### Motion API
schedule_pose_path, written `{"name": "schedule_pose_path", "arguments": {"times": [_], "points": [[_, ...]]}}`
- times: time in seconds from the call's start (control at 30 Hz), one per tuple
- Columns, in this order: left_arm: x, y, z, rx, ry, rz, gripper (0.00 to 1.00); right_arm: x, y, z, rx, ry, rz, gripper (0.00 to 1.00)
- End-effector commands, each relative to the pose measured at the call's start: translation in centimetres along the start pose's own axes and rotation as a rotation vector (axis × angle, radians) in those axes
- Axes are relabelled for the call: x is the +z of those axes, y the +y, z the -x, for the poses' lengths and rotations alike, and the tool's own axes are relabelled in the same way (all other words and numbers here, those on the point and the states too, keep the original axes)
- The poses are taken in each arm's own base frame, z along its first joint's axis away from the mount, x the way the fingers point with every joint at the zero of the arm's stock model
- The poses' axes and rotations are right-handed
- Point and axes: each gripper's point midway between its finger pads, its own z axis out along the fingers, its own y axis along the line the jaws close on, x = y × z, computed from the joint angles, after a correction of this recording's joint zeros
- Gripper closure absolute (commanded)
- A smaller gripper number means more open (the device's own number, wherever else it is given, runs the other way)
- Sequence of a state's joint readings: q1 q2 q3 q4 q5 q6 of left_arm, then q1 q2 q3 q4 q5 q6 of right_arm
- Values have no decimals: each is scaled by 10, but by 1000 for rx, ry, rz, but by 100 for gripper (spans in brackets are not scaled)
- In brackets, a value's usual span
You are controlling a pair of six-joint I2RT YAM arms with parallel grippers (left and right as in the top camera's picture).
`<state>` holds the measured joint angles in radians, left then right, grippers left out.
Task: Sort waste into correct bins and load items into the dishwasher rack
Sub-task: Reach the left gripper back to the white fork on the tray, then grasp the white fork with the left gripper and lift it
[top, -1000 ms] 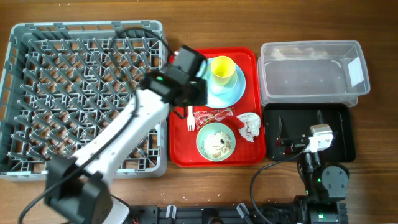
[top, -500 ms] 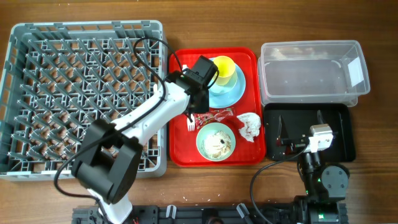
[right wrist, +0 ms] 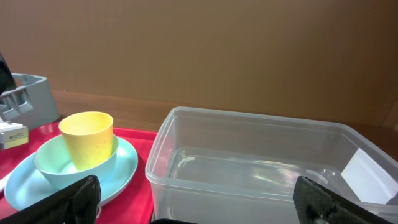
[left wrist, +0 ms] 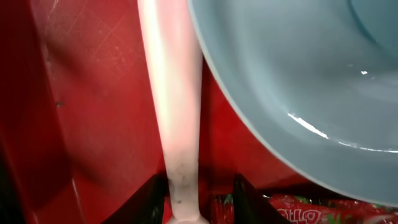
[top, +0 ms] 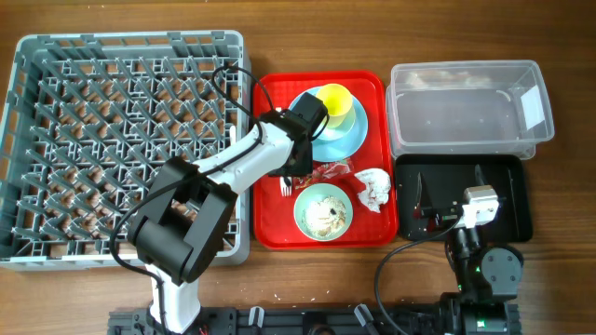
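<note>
The left gripper is set narrow. Its fingertips straddle the white fork handle, with a gap at the right finger. The fork lies on the red tray, long axis running straight out between the fingers. Its tines are cut off in the wrist view. Right of the fingers sits the blue plate, its rim overlapping the handle. The red wrapper is only partly visible. The right gripper is spread wide, holding nothing.

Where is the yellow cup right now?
In the overhead view the yellow cup stands at the far end of the red tray, on the blue plate, just left of the clear tub.
</note>
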<state>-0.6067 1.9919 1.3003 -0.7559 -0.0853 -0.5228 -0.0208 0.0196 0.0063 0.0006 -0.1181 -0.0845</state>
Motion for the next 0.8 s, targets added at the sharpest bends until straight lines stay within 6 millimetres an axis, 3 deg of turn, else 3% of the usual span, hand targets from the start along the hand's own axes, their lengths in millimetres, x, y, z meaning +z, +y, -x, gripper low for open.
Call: {"name": "schedule_pose_path", "arguments": {"times": [0.0, 0.4, 0.77], "points": [[14, 12, -11, -15, 28, 42, 68, 0, -1, 1, -11, -6, -9, 0], [14, 13, -10, -16, 28, 42, 93, 0, -1, 1, -11, -6, -9, 0], [10, 15, -6, -26, 13, 38, 96, 0, -1, 1, -11, -6, -9, 0]]}}
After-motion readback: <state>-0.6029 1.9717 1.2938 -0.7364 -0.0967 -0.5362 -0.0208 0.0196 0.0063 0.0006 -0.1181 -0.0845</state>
